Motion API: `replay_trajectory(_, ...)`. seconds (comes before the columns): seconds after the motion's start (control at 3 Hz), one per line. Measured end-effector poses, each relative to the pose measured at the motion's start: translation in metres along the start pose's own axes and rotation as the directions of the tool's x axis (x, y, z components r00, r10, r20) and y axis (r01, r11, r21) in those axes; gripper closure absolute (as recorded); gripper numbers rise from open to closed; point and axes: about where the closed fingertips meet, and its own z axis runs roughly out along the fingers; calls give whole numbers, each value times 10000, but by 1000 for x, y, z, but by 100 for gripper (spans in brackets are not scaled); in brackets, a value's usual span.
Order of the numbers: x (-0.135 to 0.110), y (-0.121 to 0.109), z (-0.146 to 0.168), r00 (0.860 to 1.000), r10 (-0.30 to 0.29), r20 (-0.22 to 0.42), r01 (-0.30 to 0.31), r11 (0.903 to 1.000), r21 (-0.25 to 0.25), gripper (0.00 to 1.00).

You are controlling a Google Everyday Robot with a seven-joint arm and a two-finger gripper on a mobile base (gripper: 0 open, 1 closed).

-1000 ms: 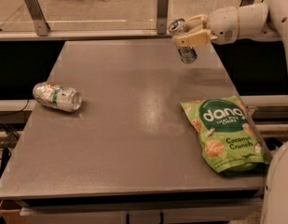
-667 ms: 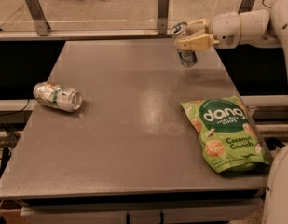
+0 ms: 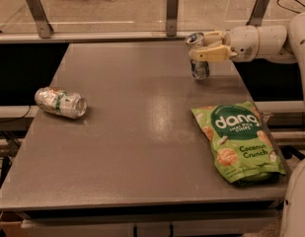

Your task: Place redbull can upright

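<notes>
Down has come your gripper (image 3: 205, 53), and the redbull can (image 3: 200, 69) clamped between its fingers (image 3: 213, 55) now hangs nearly upright just below it, base at or just above the table (image 3: 142, 112). You look close to releasing it.

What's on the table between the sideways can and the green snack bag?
Nothing, just bare gray table in the camera view, between the fat can and the Dang bag. The gripper holds the redbull can near the far right corner.
</notes>
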Motion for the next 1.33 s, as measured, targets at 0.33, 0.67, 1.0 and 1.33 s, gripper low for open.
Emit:
replay_trajectory(0.33,6,6,-7,9987,261,442,-251,9995,-215,100)
replay_trajectory(0.67,13,8,-16,9959,729,540,-710,9968,-377,84)
replay_trajectory(1.0,20,9,-22,9918,1193,463,-1170,9918,-508,60)
replay_trajectory(1.33,28,9,-27,9870,1559,395,-1540,9869,-481,38)
